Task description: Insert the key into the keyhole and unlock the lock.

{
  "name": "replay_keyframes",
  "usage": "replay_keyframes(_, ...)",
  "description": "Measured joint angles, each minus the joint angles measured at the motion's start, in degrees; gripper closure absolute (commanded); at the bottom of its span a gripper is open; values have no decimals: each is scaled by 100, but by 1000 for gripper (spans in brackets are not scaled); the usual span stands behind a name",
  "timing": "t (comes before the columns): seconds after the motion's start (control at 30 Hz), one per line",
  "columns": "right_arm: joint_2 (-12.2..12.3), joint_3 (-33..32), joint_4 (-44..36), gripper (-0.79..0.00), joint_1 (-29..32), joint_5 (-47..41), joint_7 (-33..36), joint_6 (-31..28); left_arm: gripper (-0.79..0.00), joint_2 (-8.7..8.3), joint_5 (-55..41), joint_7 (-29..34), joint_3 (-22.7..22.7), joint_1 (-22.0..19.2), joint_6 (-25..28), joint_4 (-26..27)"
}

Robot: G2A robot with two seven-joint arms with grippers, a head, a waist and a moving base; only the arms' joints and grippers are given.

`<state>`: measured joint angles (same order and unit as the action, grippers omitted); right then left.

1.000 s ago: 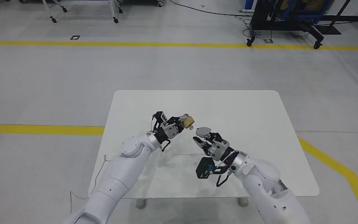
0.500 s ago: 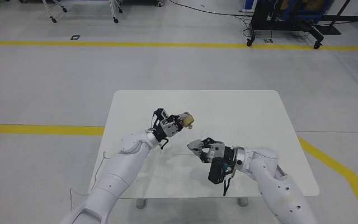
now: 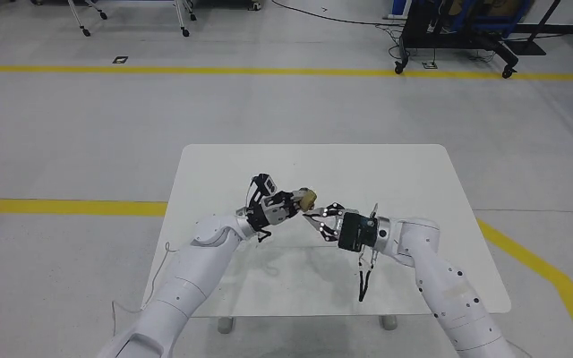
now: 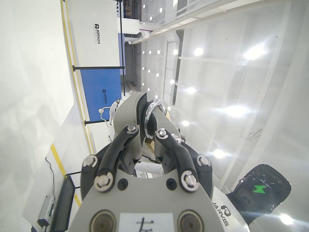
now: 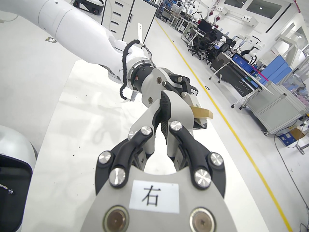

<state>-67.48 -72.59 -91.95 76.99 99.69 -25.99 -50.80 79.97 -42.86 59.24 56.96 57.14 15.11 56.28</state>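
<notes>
Currently, the turning of the key in the lock is in hand. The left gripper (image 3: 294, 200) is clenched on the lock (image 3: 305, 197). The right gripper (image 5: 166, 102), pads (image 5: 166, 108) pressed together, sits just beside the lock; any key between them is hidden. The next move likely requires a fresh grip.

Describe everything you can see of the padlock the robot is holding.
The padlock has a brass-coloured block body and a shiny, curved silver shackle. It is held above the white table, clamped in the left tool, with its body at the tool's tip, close to the right tool. Whether the shackle is locked cannot be told.
</notes>
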Motion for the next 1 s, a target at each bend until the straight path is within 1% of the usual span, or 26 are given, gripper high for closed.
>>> replay_keyframes(0.17, 22, 71, 1, 0, -42, -103, 70, -45, 0, 1, 19, -2, 23, 21, 5, 17)
replay_keyframes(0.3, 97, 74, -338, 0, 82, 363, -326, 84, 0, 7, -61, -155, 78, 48, -29, 0)
replay_keyframes(0.37, 159, 23, -554, -228, 243, 759, -674, 279, 0, 10, -88, -272, 109, 58, -52, -12)
replay_keyframes(0.4, 189, -5, -656, -311, 328, 959, -828, 393, 0, 12, -102, -323, 121, 62, -61, -15)
replay_keyframes(0.43, 229, -53, -792, -419, 462, 1226, -1033, 584, 0, 16, -133, -377, 136, 67, -78, -17)
replay_keyframes(0.47, 259, -109, -889, -622, 575, 1425, -1166, 777, 0, 19, -152, -409, 145, 69, -94, -19)
replay_keyframes(0.5, 284, -188, -980, -690, 703, 1633, -1242, 1033, 0, 21, -161, -433, 151, 69, -109, -20)
replay_keyframes(0.53, 308, -314, -1126, -730, 908, 1926, -1205, 1490, 0, 23, -155, -464, 156, 67, -129, -24)
replay_keyframes(0.6, 320, -398, -1471, -662, 1264, 2338, -864, 2218, 0, 27, -125, -537, 156, 65, -162, -35)
replay_keyframes(0.63, 319, -428, -1695, -594, 1507, 2631, -534, 2710, 0, 32, -118, -594, 151, 64, -209, -44)
replay_keyframes(0.73, 296, -228, -2140, -499, 1953, 3486, 462, 3654, 0, 52, -145, -755, 127, 43, -396, -99)
replay_keyframes(0.8, 268, -22, -2208, -526, 2001, 3784, 954, 3878, 0, 62, -78, -887, 102, 11, -488, -131)
replay_keyframes(0.87, 235, 173, -2175, -477, 1904, 3868, 1323, 3915, 0, 70, 29, -1000, 75, -16, -530, -142)
replay_keyframes(0.93, 207, 331, -2132, -391, 1778, 3969, 1621, 3902, 0, 74, 101, -1053, 60, -21, -539, -142)
replay_keyframes(1.0, 184, 470, -2106, -366, 1682, 4075, 1825, 3883, 0, 78, 136, -1069, 54, -22, -546, -139)
